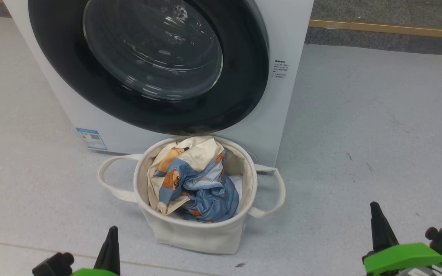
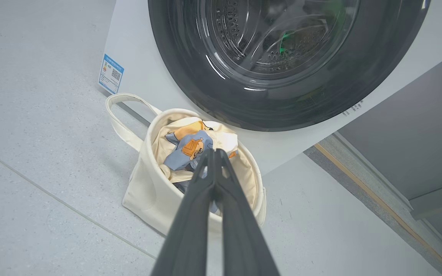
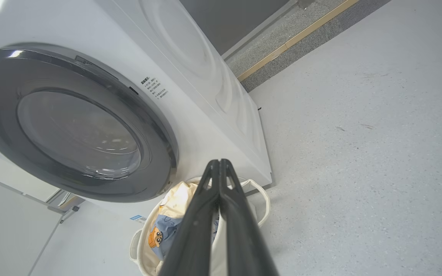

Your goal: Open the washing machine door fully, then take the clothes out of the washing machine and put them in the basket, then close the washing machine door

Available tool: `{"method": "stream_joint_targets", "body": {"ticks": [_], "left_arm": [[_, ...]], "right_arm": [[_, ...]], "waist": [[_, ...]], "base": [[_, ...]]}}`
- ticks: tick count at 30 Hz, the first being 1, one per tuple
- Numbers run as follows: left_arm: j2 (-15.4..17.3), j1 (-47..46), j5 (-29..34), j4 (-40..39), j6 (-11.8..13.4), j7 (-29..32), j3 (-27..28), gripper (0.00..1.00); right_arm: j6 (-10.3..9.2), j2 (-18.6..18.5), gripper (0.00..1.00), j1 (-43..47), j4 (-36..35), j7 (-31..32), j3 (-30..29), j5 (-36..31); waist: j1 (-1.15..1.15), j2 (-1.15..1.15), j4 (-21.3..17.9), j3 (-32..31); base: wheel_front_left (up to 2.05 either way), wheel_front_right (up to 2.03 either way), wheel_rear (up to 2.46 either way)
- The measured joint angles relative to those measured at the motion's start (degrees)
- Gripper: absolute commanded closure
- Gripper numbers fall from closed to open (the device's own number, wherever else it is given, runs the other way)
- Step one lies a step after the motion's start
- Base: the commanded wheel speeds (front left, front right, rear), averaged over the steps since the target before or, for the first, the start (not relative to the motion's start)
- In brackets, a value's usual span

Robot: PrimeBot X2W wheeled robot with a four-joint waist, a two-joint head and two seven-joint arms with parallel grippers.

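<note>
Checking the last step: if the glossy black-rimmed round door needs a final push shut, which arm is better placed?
Probably left: the left gripper, shut, sits in front of the black-rimmed door; the right gripper, also shut, is out past the white washing machine's right edge.

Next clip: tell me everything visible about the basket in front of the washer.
The basket is a round, soft-sided tub of cream canvas with two looped fabric handles sticking out at its sides. It stands upright on the grey floor, close before the washing machine and beneath the closed door. Crumpled light-blue, bear-print clothes with cream lining lie inside it.
</note>
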Motion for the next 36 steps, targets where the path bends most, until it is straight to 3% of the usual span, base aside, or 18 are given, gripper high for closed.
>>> {"method": "stream_joint_targets", "body": {"ticks": [36], "left_arm": [[0.0, -0.3, -23.9, -1.9, -1.4, 5.9, 3.3, 1.00]], "right_arm": [[0.00, 0.0, 1.00, -0.1, -0.6, 6.1, -2.1, 22.9]], "waist": [[0.00, 0.00, 0.0, -0.5]], "base": [[0.00, 0.00, 0.00]]}}
